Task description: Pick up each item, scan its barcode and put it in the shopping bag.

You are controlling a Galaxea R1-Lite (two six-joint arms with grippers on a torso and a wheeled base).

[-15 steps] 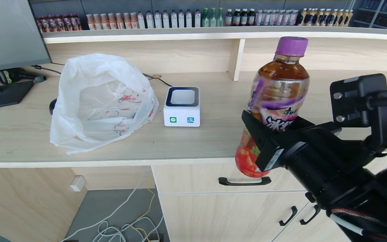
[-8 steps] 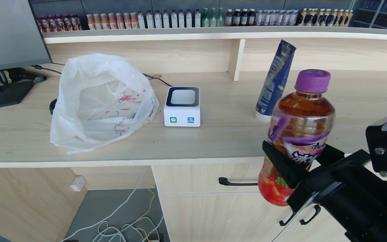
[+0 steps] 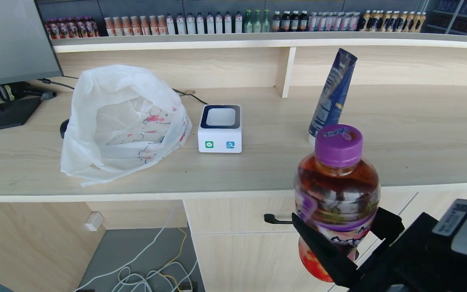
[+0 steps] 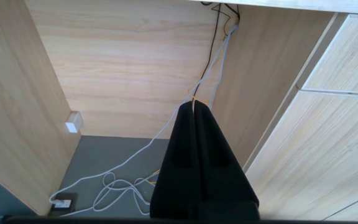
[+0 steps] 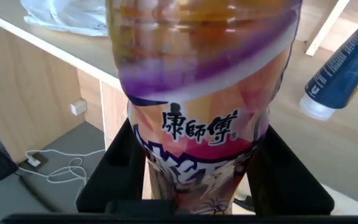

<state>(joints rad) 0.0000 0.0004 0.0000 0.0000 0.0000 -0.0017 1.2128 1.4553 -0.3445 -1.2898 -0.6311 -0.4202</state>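
Observation:
A tea bottle (image 3: 336,194) with a purple cap stands upright in my right gripper (image 3: 349,249), which is shut on its lower body, in front of the counter's front edge at the right. In the right wrist view the bottle (image 5: 204,93) sits between the two black fingers (image 5: 114,171). A white shopping bag (image 3: 122,121) lies open on the counter's left part. The white scanner box (image 3: 219,129) stands just right of the bag. A dark blue tube (image 3: 331,95) stands cap-down behind the bottle. My left gripper (image 4: 194,118) hangs below the counter, fingers pressed together, holding nothing.
A monitor (image 3: 10,40) and its black stand occupy the far left of the counter (image 3: 258,170). A raised shelf with a divider (image 3: 285,71) runs along the back. Drawers with black handles (image 3: 276,221) lie under the counter. Cables (image 3: 148,267) lie on the floor.
My right gripper has drawn the bottle down and back toward me, off the counter area. This has uncovered the blue tube standing behind it. Bag and scanner have not moved.

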